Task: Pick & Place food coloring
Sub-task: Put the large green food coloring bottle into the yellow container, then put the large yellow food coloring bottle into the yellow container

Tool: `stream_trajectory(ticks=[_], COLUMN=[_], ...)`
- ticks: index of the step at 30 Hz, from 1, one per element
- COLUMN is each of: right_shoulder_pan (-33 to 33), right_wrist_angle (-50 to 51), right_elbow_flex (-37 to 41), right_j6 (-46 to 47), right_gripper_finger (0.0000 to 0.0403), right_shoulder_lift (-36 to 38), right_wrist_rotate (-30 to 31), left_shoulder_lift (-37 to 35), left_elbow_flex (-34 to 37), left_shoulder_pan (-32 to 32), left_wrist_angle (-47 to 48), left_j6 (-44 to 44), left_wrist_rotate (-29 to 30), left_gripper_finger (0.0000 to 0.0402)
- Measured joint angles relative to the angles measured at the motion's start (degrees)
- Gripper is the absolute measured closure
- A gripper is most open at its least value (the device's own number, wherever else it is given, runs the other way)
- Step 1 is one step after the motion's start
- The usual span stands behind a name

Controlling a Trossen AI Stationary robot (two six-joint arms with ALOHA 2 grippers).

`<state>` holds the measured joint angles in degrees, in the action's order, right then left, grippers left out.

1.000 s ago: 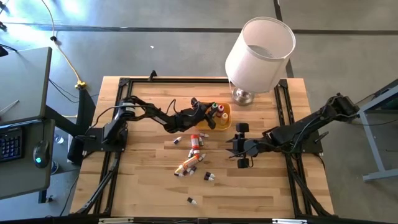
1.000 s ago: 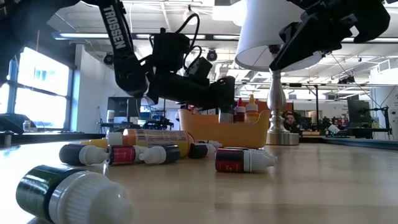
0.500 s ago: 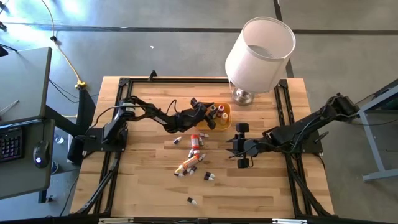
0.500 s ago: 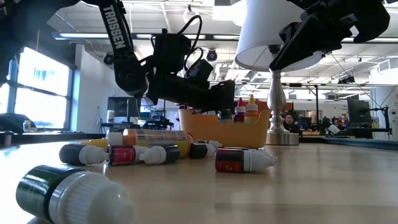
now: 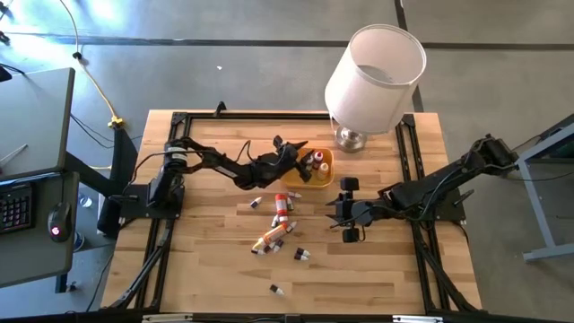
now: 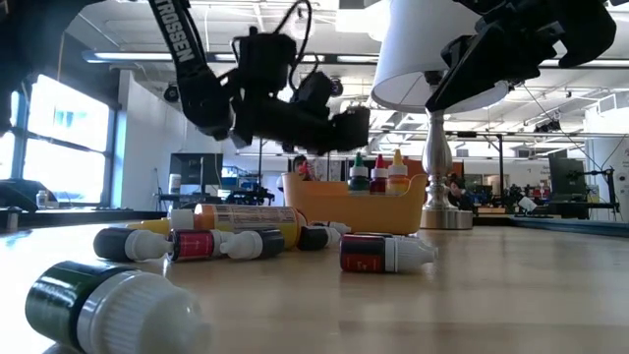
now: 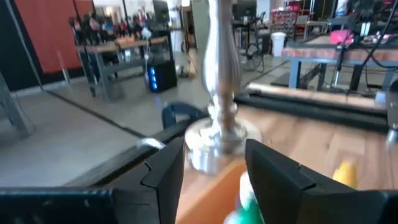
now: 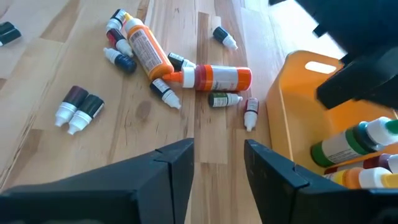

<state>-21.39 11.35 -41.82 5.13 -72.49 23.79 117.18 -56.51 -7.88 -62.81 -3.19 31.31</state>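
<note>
Several tiny food coloring bottles (image 5: pixel 280 222) lie on their sides mid-table, with two larger orange-labelled bottles (image 8: pixel 214 78) among them. They also show in the low view (image 6: pixel 226 242). The orange tray (image 5: pixel 326 178) holds a green, a red and a yellow bottle (image 6: pixel 377 173), all upright. My left gripper (image 5: pixel 300 154) is open and hovers just above the tray's left end, over the green bottle (image 7: pixel 244 202). My right gripper (image 5: pixel 334 213) is open and hangs above the table, right of the pile.
A lamp with a white shade (image 5: pixel 374 70) stands on its silver base (image 5: pixel 350 139) just behind the tray, close to my left gripper (image 7: pixel 214 165). One bottle (image 5: pixel 276 289) lies alone near the table's near edge. Black rails frame the table's sides.
My left gripper has risen out of the orange tray and drawn slightly toward the table's far-left. The green bottle that was under its fingers now stands upright in the tray beside the red and yellow ones.
</note>
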Motion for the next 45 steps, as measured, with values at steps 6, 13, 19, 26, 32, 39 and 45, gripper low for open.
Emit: stream_trajectory(ticks=[6, 13, 19, 26, 32, 39, 45], right_shoulder_pan=[0.0, 0.0, 0.0, 0.02, 0.02, 0.89, 2.57], right_wrist_angle=[0.0, -1.22, -8.96, -14.74, -16.57, -26.31, -29.26], right_elbow_flex=[0.0, 0.0, 0.0, 0.0, 0.03, -0.03, 0.0], right_j6=[2.07, 3.77, 2.32, -2.41, -2.32, -6.02, -7.1], right_gripper_finger=[0.027, 0.027, 0.027, 0.027, 0.027, 0.027, 0.027], right_shoulder_lift=[0.0, -0.02, -1.07, -7.29, -13.34, -16.72, -17.38], right_wrist_rotate=[-0.03, -0.01, 0.19, -2.75, -2.73, -2.8, -4.67], left_shoulder_lift=[-8.65, -27.74, -40.06, -41.09, -35.56, -27.37, -21.22], left_elbow_flex=[0.02, 0.0, -0.06, 0.08, -0.17, 0.11, -0.04], left_shoulder_pan=[2.2, 8.35, 12.55, 22.53, 31.4, 35.72, 36.43], left_wrist_angle=[6.86, 42.82, 73.79, 90.33, 89.36, 91.53, 89.17], left_j6=[-6.6, -9.91, 13.0, 30.07, 42.49, 47.0, 47.64], left_wrist_rotate=[-0.11, -0.45, -10.02, -20.72, -17.96, -15.67, -16.03], left_gripper_finger=[0.0236, 0.0236, 0.0236, 0.0236, 0.0236, 0.0236, 0.0236])
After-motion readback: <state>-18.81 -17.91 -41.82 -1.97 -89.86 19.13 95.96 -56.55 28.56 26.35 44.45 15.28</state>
